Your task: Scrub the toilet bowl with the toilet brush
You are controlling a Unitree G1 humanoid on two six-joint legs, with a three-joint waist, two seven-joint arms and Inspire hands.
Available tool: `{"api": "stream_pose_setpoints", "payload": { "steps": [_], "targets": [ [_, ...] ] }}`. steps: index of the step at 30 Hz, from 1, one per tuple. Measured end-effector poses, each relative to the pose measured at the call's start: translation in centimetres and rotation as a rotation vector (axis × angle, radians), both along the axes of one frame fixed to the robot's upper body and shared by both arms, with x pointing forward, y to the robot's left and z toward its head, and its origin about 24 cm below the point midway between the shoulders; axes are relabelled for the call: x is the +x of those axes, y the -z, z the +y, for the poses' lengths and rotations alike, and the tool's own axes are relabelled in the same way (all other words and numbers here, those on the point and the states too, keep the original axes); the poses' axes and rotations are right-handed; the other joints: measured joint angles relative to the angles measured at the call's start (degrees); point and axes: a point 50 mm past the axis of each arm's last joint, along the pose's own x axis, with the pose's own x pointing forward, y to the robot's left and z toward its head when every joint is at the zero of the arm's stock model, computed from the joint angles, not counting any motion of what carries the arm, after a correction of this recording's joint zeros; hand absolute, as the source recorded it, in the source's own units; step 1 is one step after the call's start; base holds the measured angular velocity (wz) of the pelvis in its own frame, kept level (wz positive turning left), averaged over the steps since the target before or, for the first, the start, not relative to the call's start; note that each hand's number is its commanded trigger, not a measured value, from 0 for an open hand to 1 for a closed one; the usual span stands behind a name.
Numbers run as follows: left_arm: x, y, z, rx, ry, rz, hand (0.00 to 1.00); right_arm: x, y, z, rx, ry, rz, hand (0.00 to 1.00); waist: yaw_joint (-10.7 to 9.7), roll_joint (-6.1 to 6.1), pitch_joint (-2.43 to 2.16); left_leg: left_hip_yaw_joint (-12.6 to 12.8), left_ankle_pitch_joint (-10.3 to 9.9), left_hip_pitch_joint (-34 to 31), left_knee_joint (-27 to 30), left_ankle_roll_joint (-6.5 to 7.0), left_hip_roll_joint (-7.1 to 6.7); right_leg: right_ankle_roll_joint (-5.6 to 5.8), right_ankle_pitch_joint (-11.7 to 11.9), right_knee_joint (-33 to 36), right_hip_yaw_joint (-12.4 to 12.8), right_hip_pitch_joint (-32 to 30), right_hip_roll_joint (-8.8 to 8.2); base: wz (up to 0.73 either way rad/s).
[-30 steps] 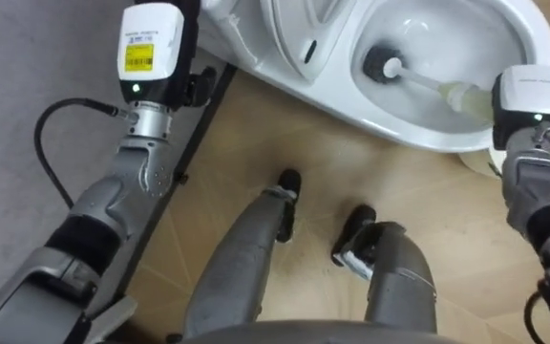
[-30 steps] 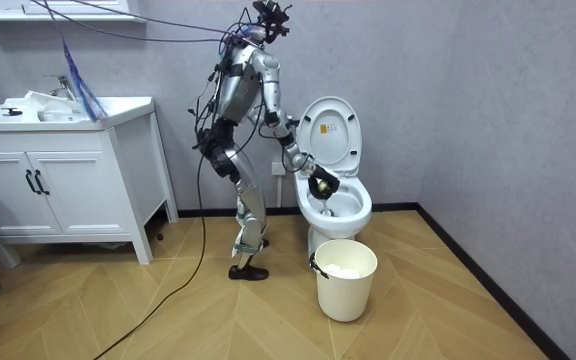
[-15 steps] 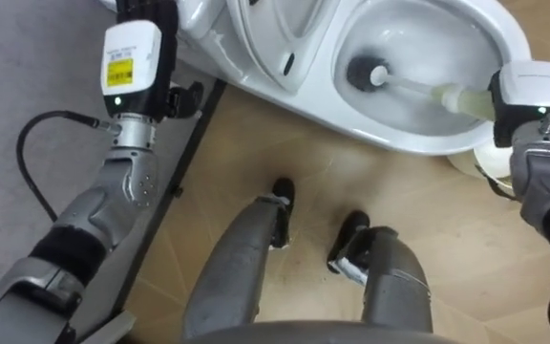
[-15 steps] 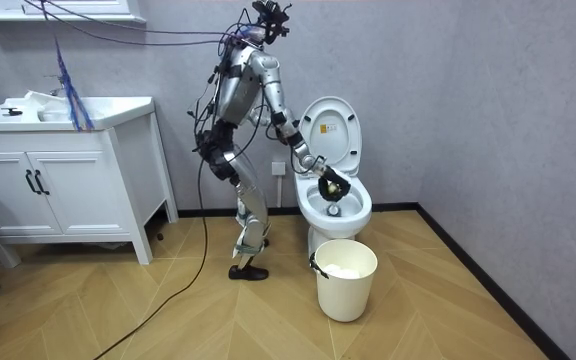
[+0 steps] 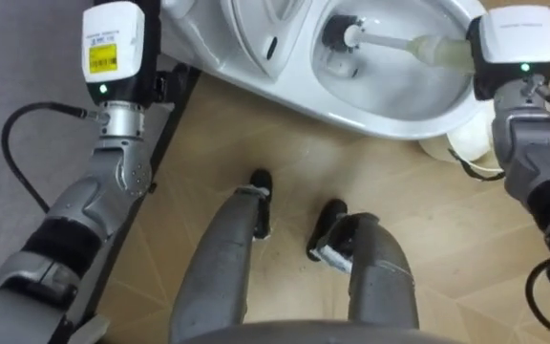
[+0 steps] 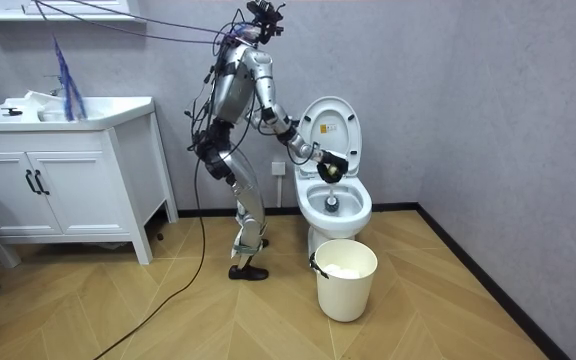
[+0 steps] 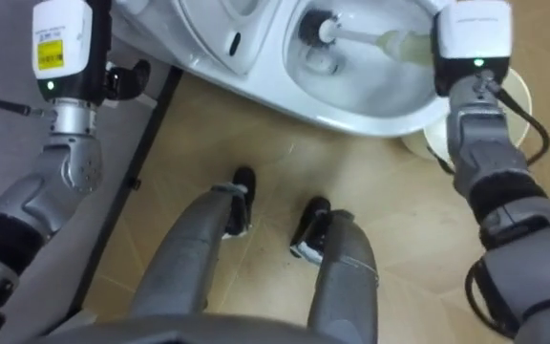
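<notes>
Right hand [image 6: 330, 165] hangs over the toilet bowl [image 5: 390, 113] and, as far as the small room view lets me judge, is closed round the handle of the toilet brush [image 5: 394, 41]. In the eye views the white wrist module [image 5: 512, 36] covers the grip, and the handle runs out from under it across the bowl. The brush head [image 5: 338, 32] sits low inside the bowl, at the end nearest the seat hinge. I take scrubbing to be the step in hand, with the head down where the work is. The next move calls for sweeping the head round the bowl's wall and up under the rim. It should keep pressed to the porcelain and below the edge, so nothing drips on the wooden floor [image 5: 285, 143]. The eye views give the head's exact place in the bowl. The room view adds the stance: the robot stands at the toilet's side, bent forward, with the lid [image 6: 330, 122] upright and a white bucket [image 6: 346, 278] on the floor just before the toilet. The left arm reaches up at the eye views' left, beside the toilet's outer wall.
</notes>
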Motion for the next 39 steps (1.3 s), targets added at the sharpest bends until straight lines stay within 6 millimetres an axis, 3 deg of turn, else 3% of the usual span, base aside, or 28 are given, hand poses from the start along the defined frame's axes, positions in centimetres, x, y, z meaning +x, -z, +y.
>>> {"api": "stream_pose_setpoints", "payload": {
  "steps": [3,7,15,19,21,25,28,29,33,36,38,39],
  "targets": [
    [-0.7,0.9,0.2,-0.020,-0.017,0.036,0.00,-1.0,0.6,1.1,-0.002,-0.022,0.034,1.00,0.16,1.47,-0.74,0.24,-0.28,1.24,-0.77,-0.10,0.39,0.12,0.36,-1.51,0.31,1.38,0.67,-0.11],
    [-1.5,1.7,0.5,-0.028,-0.030,0.065,0.00,-1.8,0.6,2.5,0.020,-0.027,0.093,1.00,0.27,2.46,-1.18,0.61,-0.03,2.82,-3.18,-0.55,0.95,-0.10,0.96,-3.76,0.76,2.57,1.68,-0.08],
    [-2.0,1.9,0.8,-0.051,-0.053,0.042,0.00,-3.0,0.8,2.5,-0.037,-0.019,0.165,1.00,0.23,2.71,-1.30,-0.12,0.26,2.65,-3.41,-1.43,1.38,-0.77,0.85,-4.88,0.18,2.95,2.48,0.03],
    [-1.8,1.8,0.8,-0.074,-0.036,0.051,0.00,-1.7,1.1,0.1,-0.074,0.030,0.200,1.00,0.29,2.89,-1.18,0.25,0.27,2.67,-3.07,-1.39,1.17,-0.57,0.49,-4.38,0.11,2.95,1.91,0.04],
    [-1.4,1.5,0.7,-0.063,-0.013,0.054,0.00,-1.0,1.5,-1.6,-0.021,0.094,0.223,1.00,0.19,2.80,-0.94,0.26,0.22,2.55,-2.68,-1.30,0.89,-0.35,0.06,-3.44,0.20,2.64,1.46,0.09],
    [-0.4,0.3,0.5,-0.020,0.011,0.015,0.00,-0.1,1.0,-4.6,0.161,0.228,0.193,1.00,-0.44,0.68,0.47,0.43,0.61,0.93,-2.26,-0.73,-0.97,-0.30,-1.50,0.68,0.28,-0.38,-1.08,0.17],
    [0.1,-0.3,0.0,0.009,0.010,-0.033,0.00,0.5,-0.2,-5.6,0.195,0.267,0.117,1.00,-0.72,-0.07,0.89,0.33,0.74,-0.99,-1.14,-0.52,-1.68,-0.15,-2.10,2.88,0.39,-2.59,-2.09,0.13],
    [0.2,-0.5,0.0,0.022,0.007,-0.044,0.00,0.8,-0.6,-5.4,0.184,0.252,0.097,1.00,-0.71,-0.54,1.17,0.41,0.74,-1.19,-0.85,-0.50,-1.87,-0.15,-2.21,3.39,0.59,-2.98,-2.31,0.05],
    [0.3,-0.5,-0.2,0.022,-0.004,-0.044,0.00,1.5,-0.5,-3.0,0.080,0.152,0.100,1.00,-0.52,-0.72,1.17,0.34,0.73,-1.33,-0.21,-0.49,-1.77,-0.09,-2.19,3.36,0.61,-2.77,-2.19,-0.02],
    [0.4,-0.5,-0.3,0.021,-0.001,-0.039,0.00,1.3,0.4,0.2,-0.014,0.052,0.128,1.00,-0.12,-0.36,1.08,0.40,0.52,-0.95,-0.20,-0.24,-0.84,-0.08,-1.43,1.99,0.39,-1.87,-1.08,-0.08],
    [0.2,0.0,-0.9,-0.014,0.002,-0.020,0.00,0.0,1.1,1.4,-0.045,0.028,0.129,1.00,0.04,1.57,0.70,-0.54,0.31,-0.14,-0.87,-0.33,0.05,0.00,-0.36,-1.05,-0.87,0.46,0.33,-0.02],
    [0.1,0.2,-0.9,-0.019,0.002,-0.014,0.00,-0.3,1.2,1.6,-0.042,0.029,0.133,1.00,0.18,1.92,0.57,-0.54,0.30,0.23,-1.44,-0.32,0.19,0.07,-0.06,-1.83,-0.85,0.95,0.65,-0.12]
  ]
}}
